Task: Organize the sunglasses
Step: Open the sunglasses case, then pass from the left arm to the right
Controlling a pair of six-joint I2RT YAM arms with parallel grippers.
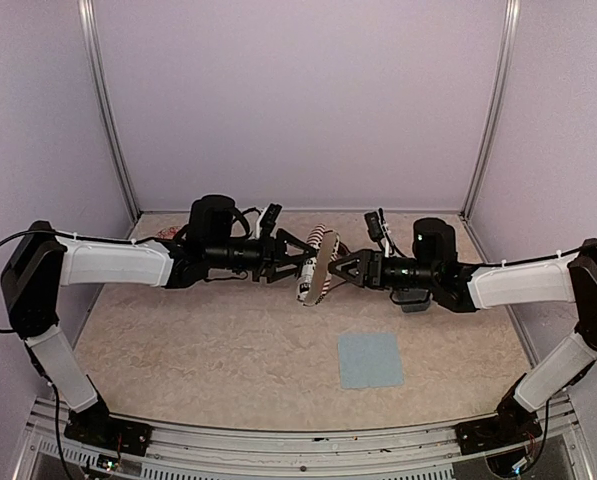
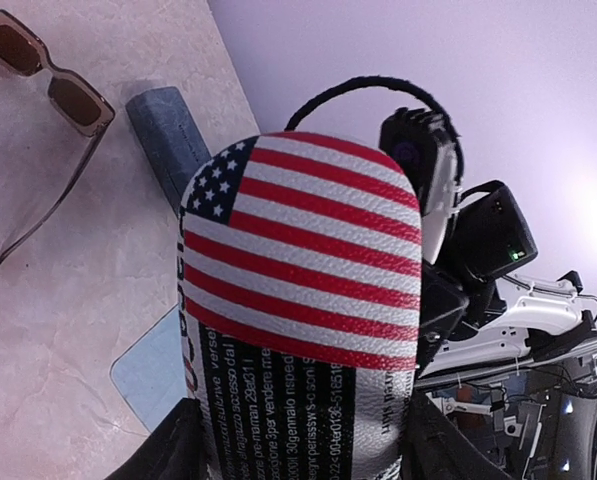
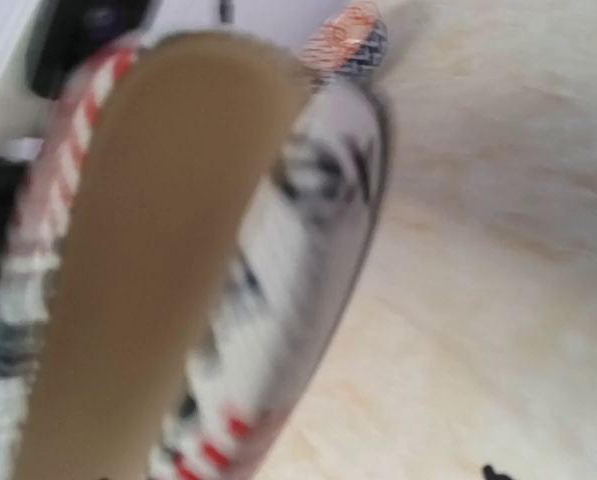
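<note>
Left wrist view puts your left tool (image 2: 296, 455) at the bottom of the picture, its two dark fingers set on either side of a soft pouch (image 2: 308, 250) and holding it by its lower end. The pouch stands up from the grip: stars and red-and-white stripes on the rounded top, black panels with white print below.

From above, you see your right tool (image 1: 336, 268) meeting the same pouch from the other side, fingers spread wide against its edge. The pouch hangs between the two tools, off the bench (image 2: 58, 300). Your right wrist view is blurred and filled by the pouch's tan inner face, so you cannot tell whether that tool actually grips it.

Beyond the pouch, one pair of sunglasses (image 2: 50, 92) lies on the bench with its temples unfolded, a translucent pinkish rectangular frame with brown lenses. It is just beside the end of a blue-grey oblong case (image 2: 166, 135). A pale blue cloth (image 2: 146, 372) lies flat nearer the pouch.
</note>
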